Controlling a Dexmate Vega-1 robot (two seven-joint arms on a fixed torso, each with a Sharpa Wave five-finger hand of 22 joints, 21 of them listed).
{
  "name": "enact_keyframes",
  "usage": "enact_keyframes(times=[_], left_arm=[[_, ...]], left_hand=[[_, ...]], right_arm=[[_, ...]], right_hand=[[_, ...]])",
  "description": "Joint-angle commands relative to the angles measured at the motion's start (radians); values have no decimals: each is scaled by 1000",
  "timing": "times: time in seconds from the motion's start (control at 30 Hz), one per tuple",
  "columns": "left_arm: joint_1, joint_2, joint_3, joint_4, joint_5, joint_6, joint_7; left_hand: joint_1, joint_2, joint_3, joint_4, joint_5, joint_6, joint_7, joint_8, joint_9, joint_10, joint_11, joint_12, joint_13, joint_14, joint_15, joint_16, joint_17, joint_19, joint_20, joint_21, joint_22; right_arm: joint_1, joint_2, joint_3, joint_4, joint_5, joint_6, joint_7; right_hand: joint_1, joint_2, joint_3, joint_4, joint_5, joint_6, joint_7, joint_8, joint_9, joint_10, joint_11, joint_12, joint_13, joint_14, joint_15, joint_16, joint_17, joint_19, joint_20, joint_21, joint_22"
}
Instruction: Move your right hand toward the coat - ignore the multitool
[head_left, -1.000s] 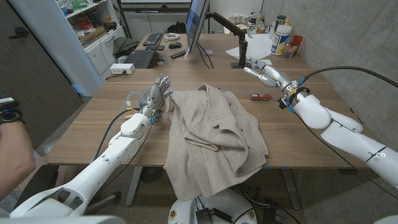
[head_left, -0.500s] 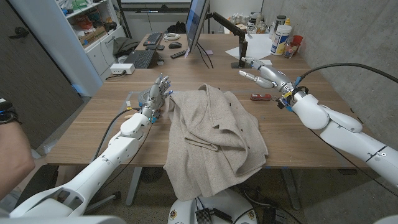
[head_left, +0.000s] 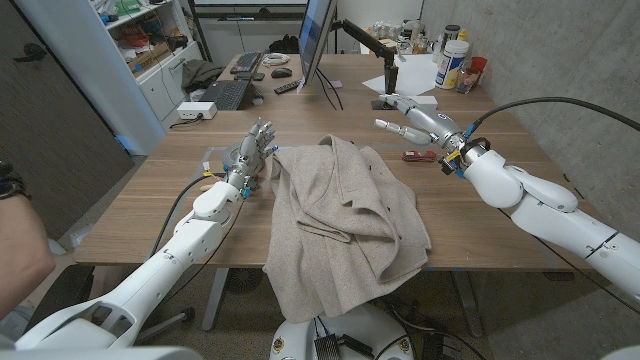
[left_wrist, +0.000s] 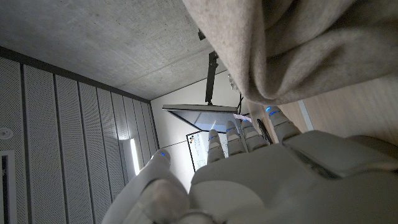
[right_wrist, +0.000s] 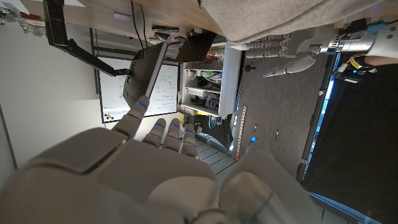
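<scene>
Over table's right edge, right hand (head_left: 412, 119) hovers, fingers spread, empty, near multitool (head_left: 417, 155). Left hand (head_left: 253, 152) spread, empty, beside coat (head_left: 345, 215). No writing legible.

Wooden table (head_left: 150, 205), concrete wall (head_left: 560, 60)

We lose the coat's (head_left: 345, 225) lower hem below the desk (head_left: 150, 215) edge. The multitool (head_left: 417, 155) is too small to read, though the right hand (head_left: 412, 119) doesn't cover it.
</scene>
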Motion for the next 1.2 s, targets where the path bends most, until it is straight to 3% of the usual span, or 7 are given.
enact_keyframes(times=[0.03, 0.57, 0.7, 1.2], left_arm=[[-4, 0, 3, 6, 0, -1, -11], [-5, 1, 5, 4, 3, 2, -7], [-4, 2, 5, 2, 4, 6, -3], [-3, 1, 2, 4, 1, 2, -4]], left_hand=[[4, 5, -3, 0, 6, 3, -3, 3, 6, -3, -2, 2, 6, -5, 4, 3, 2, -6, 0, 2, 4], [3, 3, -6, 0, 6, 1, -2, 3, 6, -4, -1, 1, 6, -4, 4, 3, 2, -7, 0, 2, 4], [3, 3, -6, 0, 6, 0, -3, 2, 6, -4, 0, 2, 6, -5, 4, 4, 2, -6, 1, 3, 4], [2, 3, -8, 1, 7, 0, -3, 3, 6, -4, -1, 2, 6, -5, 4, 4, 2, -7, 1, 3, 4]], right_arm=[[9, -8, -9, -23, -31, -5, 22], [29, -14, -28, -47, -56, -4, 77], [33, -17, -33, -60, -38, -6, 110], [47, -5, -59, -73, -92, -7, 122]], right_hand=[[6, 1, 0, -6, 1, -1, -6, 3, 3, -7, 1, -5, 4, -13, -39, -2, 0, -4, -1, 2, 3], [7, 1, 0, -9, 0, 0, -9, 3, 3, -11, -3, -5, 4, -18, -47, -3, 0, -6, -7, 2, 3], [7, 1, -1, -10, 0, -5, -9, 1, 3, -16, -1, -7, 4, -22, -47, -4, 0, -16, -23, -2, 2], [6, 2, -2, -11, 0, -10, -9, 0, 3, -26, -2, -9, 4, -28, -46, -5, 1, -26, -14, -4, 2]])
